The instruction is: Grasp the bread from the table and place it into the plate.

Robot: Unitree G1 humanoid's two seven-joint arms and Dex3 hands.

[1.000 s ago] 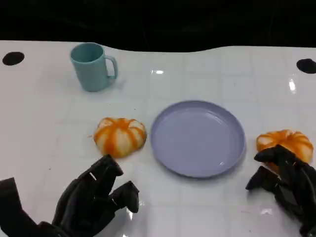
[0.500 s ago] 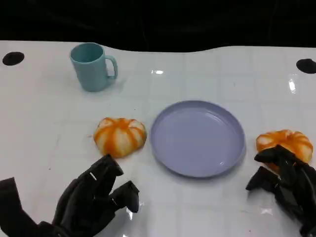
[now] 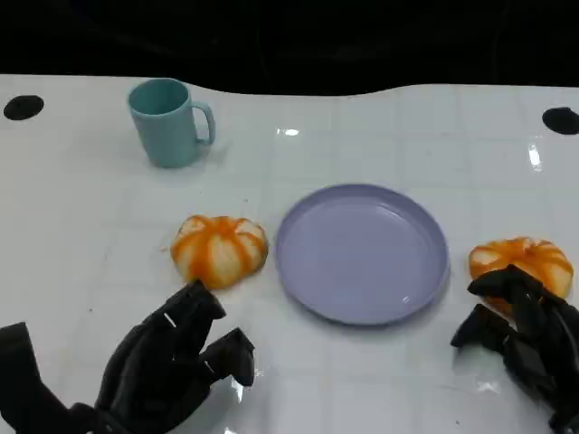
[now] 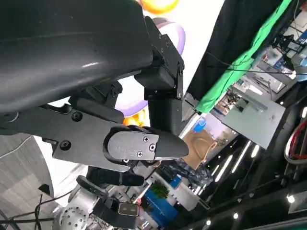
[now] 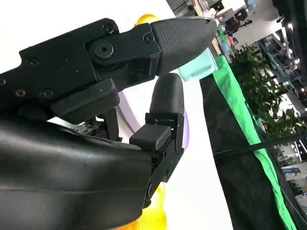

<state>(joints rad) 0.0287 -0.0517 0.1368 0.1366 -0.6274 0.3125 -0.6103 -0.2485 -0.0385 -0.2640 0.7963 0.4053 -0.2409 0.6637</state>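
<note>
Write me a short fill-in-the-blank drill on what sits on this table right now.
1. The mug near the table's far left is ____ in colour.
2. The lavender plate holds ____.
3. The number of orange-striped bread rolls on the table is ____.
4. The left hand hovers nearest the ____ bread roll.

Missing words: teal; nothing; two; left

A large indoor hall, like an exhibition floor or open lab. Beyond the white table [image 3: 362, 127], draped with black cloth [image 5: 240, 143] edged in green [image 5: 249, 129], the wrist views show ceiling strip lights [image 4: 240, 163], potted plants [image 5: 261, 91] and cluttered equipment stands.
</note>
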